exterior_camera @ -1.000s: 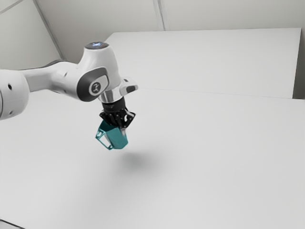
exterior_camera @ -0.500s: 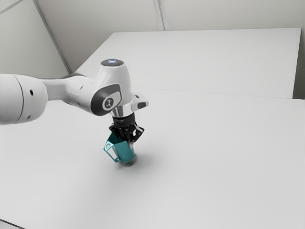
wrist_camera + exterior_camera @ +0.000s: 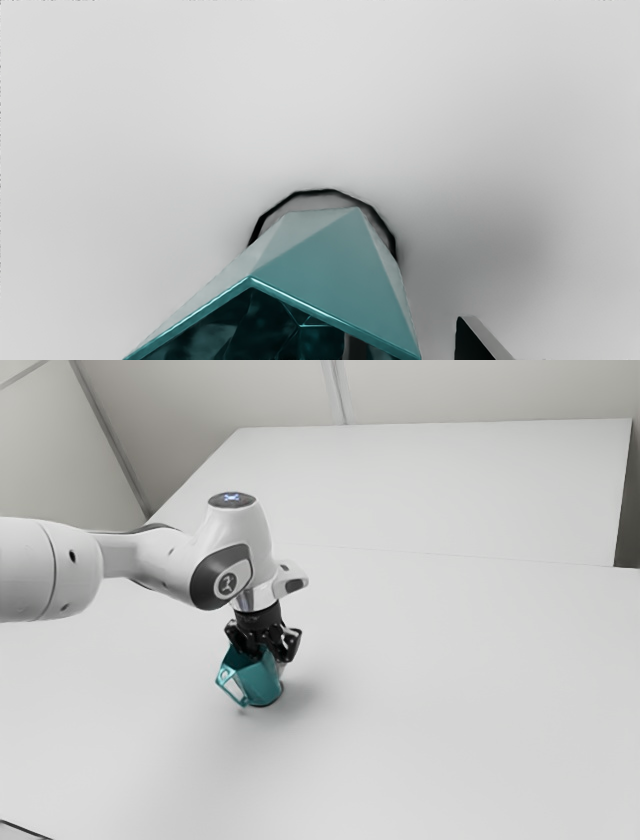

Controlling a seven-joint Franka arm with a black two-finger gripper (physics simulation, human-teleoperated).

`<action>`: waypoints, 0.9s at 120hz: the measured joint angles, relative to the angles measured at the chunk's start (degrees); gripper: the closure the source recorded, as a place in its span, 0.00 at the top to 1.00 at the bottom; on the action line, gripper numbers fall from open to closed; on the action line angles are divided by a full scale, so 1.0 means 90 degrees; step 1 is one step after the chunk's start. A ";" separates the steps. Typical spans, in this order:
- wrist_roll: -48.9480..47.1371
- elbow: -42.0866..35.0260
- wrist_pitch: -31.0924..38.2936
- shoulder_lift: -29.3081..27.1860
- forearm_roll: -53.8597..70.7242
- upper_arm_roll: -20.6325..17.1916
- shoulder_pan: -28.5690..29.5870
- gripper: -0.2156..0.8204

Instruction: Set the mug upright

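Below my hand, the teal faceted mug [image 3: 257, 680] has its base at the table [image 3: 430, 700] and its opening facing up, roughly upright; a slight lean cannot be ruled out. Its handle points to the exterior view's left. My gripper [image 3: 268, 655] is at the mug's rim, open. In the wrist view the mug [image 3: 330, 270] shows its dark inside and a black-edged ring around its base. The gripper [image 3: 412, 345] straddles the mug's wall: one finger is inside the mug, the other outside with a gap to the wall.
A second white surface [image 3: 430, 490] lies beyond the table, in the upper part of the exterior view. Pale walls [image 3: 180, 400] rise behind it. A dark thin edge crosses the exterior view's lower left corner.
The mug came down to the table with my hand, moving toward the exterior view's right. Since half a second ago the fingers have opened off its wall, and the mug has shifted slightly.
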 joint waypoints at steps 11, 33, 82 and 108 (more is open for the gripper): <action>0.0005 0.0002 -0.0014 -0.0114 -0.0009 0.0000 -0.0007 0.48; 0.0009 0.0000 -0.0133 -0.0447 -0.0015 0.0000 -0.0007 0.66; 0.0108 0.0518 -0.0466 -0.1064 -0.0042 0.0003 -0.0024 0.77; 0.0336 0.1563 -0.0993 -0.0965 0.0008 0.0021 0.0020 0.79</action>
